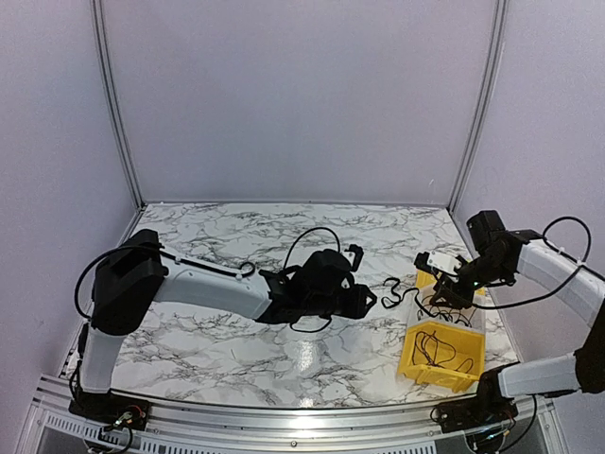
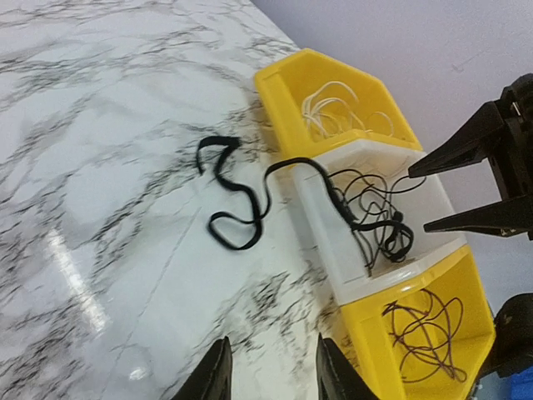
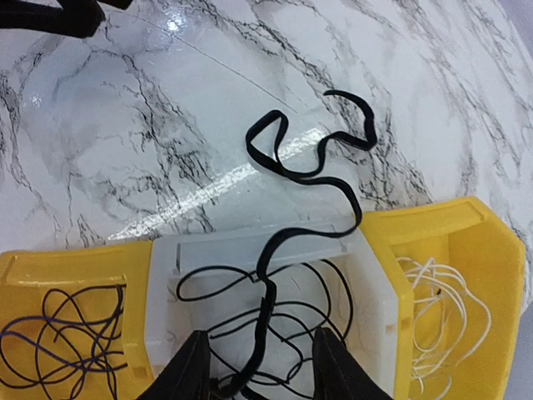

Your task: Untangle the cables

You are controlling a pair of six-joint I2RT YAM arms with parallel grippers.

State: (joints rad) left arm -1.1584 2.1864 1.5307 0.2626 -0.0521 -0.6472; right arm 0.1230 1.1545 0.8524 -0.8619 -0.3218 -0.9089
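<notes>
The flat black cable (image 3: 304, 167) snakes in loops across the marble table (image 1: 236, 322) by its right edge, then climbs over the wall of the white bin (image 3: 162, 267) and drops in among the thin black wires (image 3: 291, 308) tangled there. Its tail runs right between the fingers of the right gripper (image 3: 260, 337), which hangs over that bin with jaws spread and nothing pinched. A white wire (image 3: 433, 300) is coiled in the far yellow bin (image 3: 483, 250), and dark wires (image 3: 58, 333) in the near yellow bin (image 3: 50, 262). Mid-table, the left gripper (image 2: 273, 342) points at the bins, parted and empty.
</notes>
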